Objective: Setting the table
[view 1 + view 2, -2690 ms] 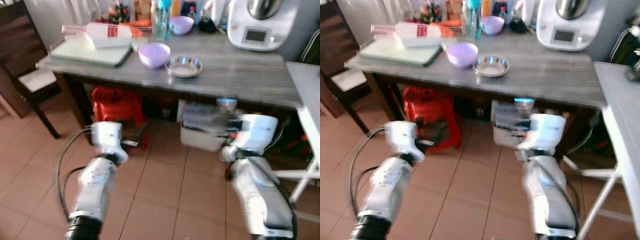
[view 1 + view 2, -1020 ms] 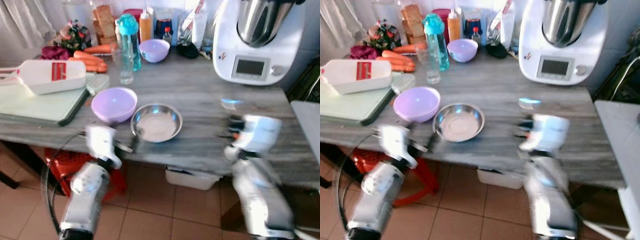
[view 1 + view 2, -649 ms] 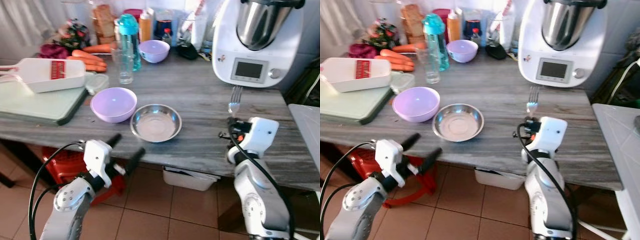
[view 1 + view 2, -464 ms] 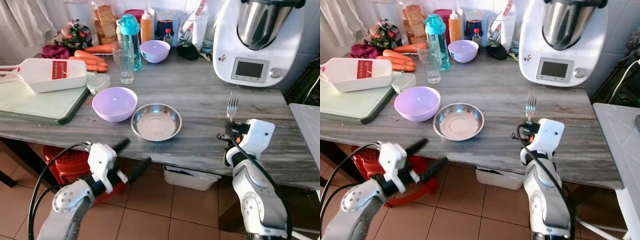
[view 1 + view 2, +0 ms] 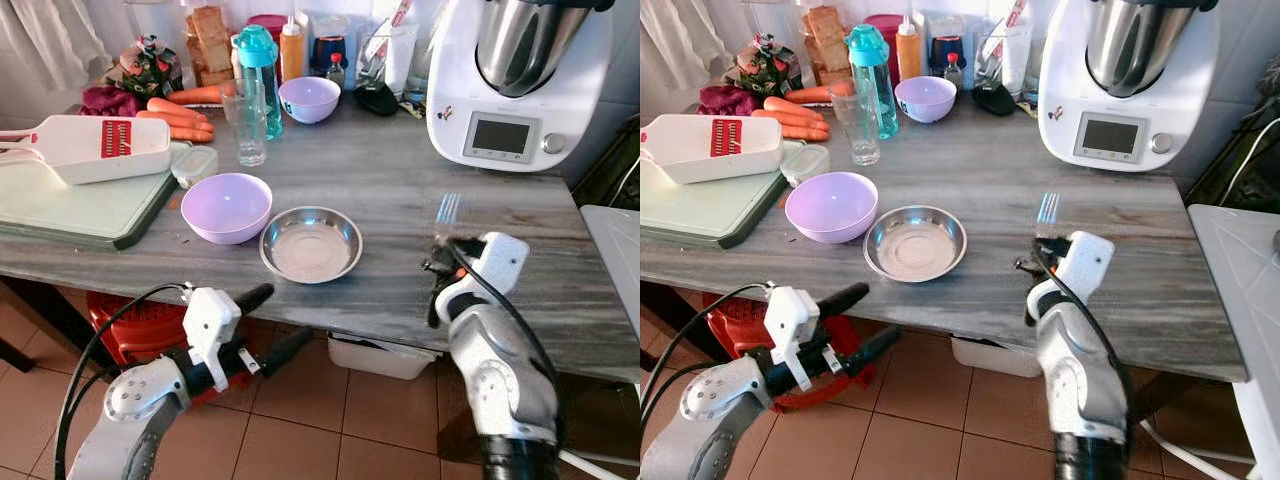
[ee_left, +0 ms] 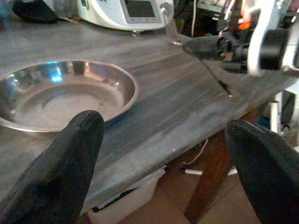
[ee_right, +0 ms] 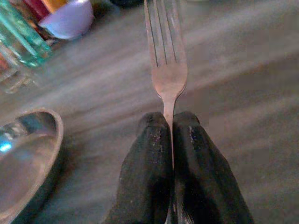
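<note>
The left gripper (image 5: 268,322) is hanging just in front of the table (image 5: 400,190) edge with its fingers (image 6: 56,172) spread wide, gripping nothing. Just beyond it, the steel dish (image 5: 311,243) is sitting on the tabletop beside the purple bowl (image 5: 226,207). To the dish's right, the right gripper (image 7: 170,128) is pinching the fork (image 7: 164,60) by its handle, tines pointing away over the table

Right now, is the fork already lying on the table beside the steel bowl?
No, the fork is clamped between the fingers of the right tool, held above the table, apart from the steel bowl.
</note>
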`<state>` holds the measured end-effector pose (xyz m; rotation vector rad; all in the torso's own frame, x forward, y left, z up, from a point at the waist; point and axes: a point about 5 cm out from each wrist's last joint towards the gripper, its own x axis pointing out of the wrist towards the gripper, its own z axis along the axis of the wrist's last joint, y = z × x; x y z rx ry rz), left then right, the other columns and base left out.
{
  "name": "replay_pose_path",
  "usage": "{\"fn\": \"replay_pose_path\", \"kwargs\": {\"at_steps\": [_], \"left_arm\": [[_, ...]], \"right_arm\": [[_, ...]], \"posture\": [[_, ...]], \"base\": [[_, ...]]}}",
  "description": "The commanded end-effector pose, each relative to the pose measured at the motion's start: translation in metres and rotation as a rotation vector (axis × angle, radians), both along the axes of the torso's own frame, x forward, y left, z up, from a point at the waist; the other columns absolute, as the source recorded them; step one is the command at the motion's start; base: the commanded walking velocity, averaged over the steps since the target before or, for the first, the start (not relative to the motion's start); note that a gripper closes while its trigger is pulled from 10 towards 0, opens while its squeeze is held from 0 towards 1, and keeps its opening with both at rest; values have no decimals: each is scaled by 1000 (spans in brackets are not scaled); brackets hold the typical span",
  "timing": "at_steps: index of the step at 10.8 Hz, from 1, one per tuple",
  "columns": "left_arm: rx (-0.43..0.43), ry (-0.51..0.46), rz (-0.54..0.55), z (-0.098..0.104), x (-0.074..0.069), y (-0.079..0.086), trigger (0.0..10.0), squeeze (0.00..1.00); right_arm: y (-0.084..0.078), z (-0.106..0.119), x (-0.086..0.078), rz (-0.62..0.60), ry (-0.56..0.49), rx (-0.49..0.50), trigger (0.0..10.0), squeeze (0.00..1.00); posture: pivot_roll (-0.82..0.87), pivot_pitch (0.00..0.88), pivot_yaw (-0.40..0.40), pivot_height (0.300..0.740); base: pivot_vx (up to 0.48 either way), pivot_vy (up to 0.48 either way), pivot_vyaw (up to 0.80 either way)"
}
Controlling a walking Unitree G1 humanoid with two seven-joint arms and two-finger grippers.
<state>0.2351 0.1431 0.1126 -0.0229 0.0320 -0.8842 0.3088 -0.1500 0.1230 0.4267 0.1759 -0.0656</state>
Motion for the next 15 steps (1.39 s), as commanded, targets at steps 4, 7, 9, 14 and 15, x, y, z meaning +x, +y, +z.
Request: {"fn": "replay_pose_path", "kwargs": {"at_steps": [4,7,9,14,15], "left_arm": [[14,-1,-57,1,-5,-6,10000,0],[13,3,-65,0,-6,-8,10000,0],[8,5,-67,0,-6,-10,10000,0],[2,5,-74,2,-4,-13,10000,0],[4,6,-76,2,-4,-13,10000,0]], "right_arm": [[23,-10,12,52,66,105,10000,0],[31,-13,16,70,86,115,10000,0],[35,-17,21,85,97,113,10000,0],[42,-21,35,88,124,154,10000,0],[43,-22,36,94,128,157,10000,0]], "posture": [[66,87,-8,740],[73,86,-5,740],[79,85,-5,740],[85,81,-7,740],[90,80,-6,740]], "base": [[0,0,0],[0,0,0],[0,0,0],[0,0,0],[0,0,0]]}}
